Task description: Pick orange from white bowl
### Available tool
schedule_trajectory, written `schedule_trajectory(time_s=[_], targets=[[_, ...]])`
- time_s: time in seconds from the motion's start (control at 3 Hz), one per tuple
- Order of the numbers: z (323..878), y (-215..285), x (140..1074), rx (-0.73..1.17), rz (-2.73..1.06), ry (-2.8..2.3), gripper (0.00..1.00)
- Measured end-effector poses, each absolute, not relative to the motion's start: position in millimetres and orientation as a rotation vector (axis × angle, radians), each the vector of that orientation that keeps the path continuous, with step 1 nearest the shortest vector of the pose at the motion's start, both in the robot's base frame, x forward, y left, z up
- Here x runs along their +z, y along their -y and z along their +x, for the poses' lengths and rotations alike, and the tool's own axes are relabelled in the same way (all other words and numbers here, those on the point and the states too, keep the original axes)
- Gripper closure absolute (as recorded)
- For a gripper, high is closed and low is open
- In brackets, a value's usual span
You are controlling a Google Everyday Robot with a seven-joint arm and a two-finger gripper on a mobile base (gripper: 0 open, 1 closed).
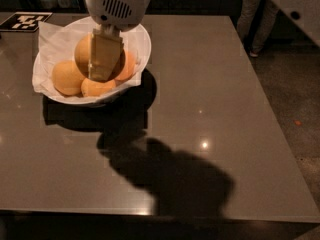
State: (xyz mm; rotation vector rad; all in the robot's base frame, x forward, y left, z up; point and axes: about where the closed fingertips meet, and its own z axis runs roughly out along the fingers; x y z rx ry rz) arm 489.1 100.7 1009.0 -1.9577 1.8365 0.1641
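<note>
The white bowl, lined with crinkled white paper, stands at the table's back left and holds several oranges. My gripper reaches down at a slant over the middle of the bowl. The large yellowish orange is held in the gripper, lifted above the others and partly hidden by it. A deeper-orange one lies to the gripper's right. Two paler ones lie at the front left and front.
The bowl stands on a dark glossy table that carries the arm's big shadow. A black-and-white marker tag lies at the back left corner. A person's legs stand beyond the table's far right; floor lies to the right.
</note>
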Motion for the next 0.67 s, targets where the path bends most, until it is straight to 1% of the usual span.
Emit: schedule_trajectory(time_s=[0.67], targets=[[439.8, -82.7, 1032.7, 0.184, -2.025, -1.697, 1.0]])
